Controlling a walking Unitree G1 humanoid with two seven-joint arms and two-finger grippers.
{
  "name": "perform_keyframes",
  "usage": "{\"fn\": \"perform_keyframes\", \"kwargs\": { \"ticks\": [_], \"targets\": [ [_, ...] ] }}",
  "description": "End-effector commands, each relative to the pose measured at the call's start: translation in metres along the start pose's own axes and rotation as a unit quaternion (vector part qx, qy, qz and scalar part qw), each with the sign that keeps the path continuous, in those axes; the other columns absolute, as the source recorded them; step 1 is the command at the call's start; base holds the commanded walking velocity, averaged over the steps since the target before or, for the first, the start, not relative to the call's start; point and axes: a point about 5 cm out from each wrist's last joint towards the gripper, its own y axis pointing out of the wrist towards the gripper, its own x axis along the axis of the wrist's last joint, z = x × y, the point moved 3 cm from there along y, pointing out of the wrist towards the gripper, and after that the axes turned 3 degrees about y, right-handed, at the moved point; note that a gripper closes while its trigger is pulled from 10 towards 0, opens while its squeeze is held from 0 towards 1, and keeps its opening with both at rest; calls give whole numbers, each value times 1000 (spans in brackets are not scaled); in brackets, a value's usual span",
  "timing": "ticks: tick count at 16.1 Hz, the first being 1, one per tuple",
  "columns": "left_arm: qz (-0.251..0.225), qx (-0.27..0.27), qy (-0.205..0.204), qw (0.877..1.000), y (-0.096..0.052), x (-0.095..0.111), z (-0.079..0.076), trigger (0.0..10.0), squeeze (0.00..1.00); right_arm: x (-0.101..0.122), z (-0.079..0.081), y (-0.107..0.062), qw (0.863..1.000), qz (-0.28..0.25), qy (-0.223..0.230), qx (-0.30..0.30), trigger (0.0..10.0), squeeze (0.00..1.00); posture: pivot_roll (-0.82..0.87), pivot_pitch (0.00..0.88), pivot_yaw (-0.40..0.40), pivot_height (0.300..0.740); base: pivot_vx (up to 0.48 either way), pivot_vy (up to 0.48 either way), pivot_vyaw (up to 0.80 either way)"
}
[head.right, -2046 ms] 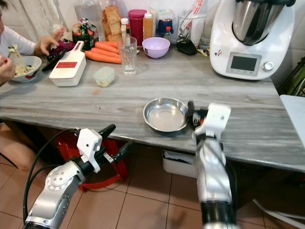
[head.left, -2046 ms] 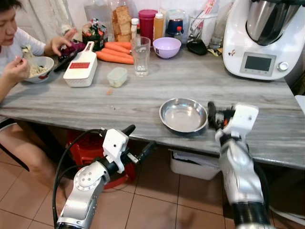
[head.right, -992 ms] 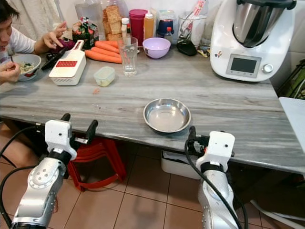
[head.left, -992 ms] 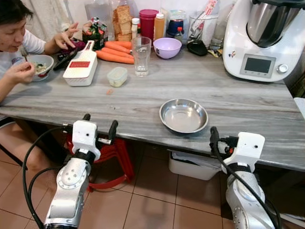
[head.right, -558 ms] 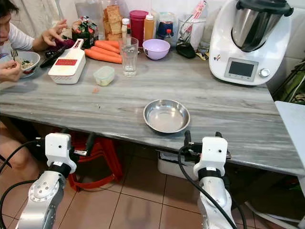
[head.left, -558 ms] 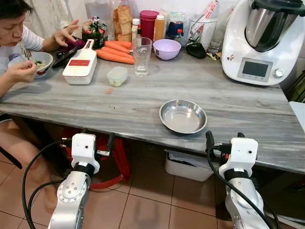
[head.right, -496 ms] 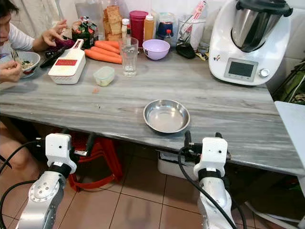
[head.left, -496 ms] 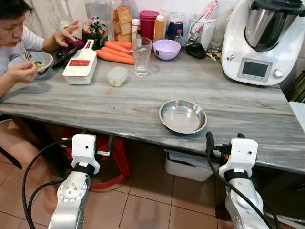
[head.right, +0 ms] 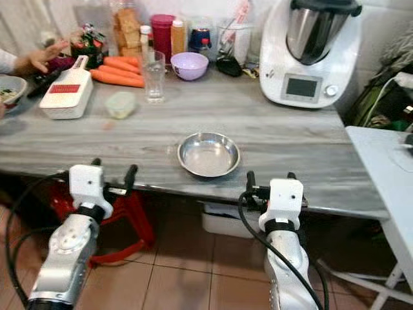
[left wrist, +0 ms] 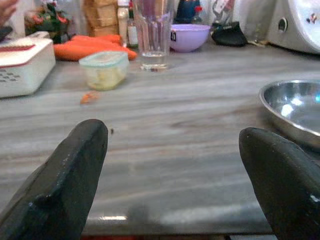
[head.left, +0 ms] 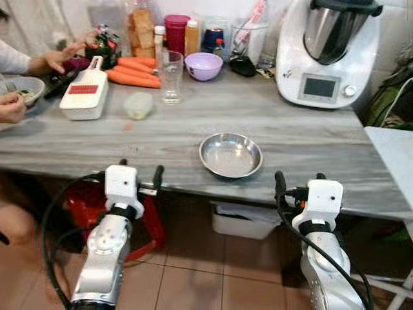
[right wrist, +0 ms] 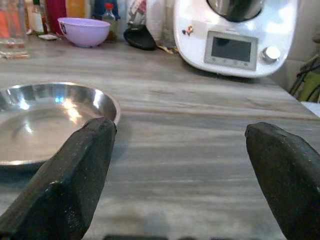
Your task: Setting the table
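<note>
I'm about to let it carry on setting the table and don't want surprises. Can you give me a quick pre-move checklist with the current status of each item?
1. Left hand open, holding nothing: ok.
2. Right hand open, holding nothing: ok.
3. Both hands back at the table's near edge, touching nothing: ok.
4. Steel bowl upright, looks empty, fully on the table near its front edge: ok.
5. Space around the bowl: ok; drinking glass and small lidded container stand well apart from it.
6. Person's hand at the table's far left end, away from the bowl: ok, but watch it.
</note>
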Motion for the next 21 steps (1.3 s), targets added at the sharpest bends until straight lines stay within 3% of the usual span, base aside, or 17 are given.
{"fn": "perform_keyframes", "kwargs": {
  "ticks": [1, 8, 21],
  "targets": [
    [7, 9, 5, 1000, 0, -3, 3, 10000, 0, 3, -2, 3, 1000, -7, 3, 3, 10000, 0, -8, 0, -43, 740, 0, 0, 0],
    [8, 17, 7, 1000, 7, -2, 1, 10000, 0, 6, -1, 15, 1000, -13, 16, 11, 10000, 0, -3, 0, -42, 740, -146, 0, 0],
    [10, 8, 17, 1000, 10, -2, -3, 10000, 0, 8, -3, 21, 1000, -22, 21, -2, 10000, 0, 0, 0, -24, 740, -340, 0, 0]
  ]
}}
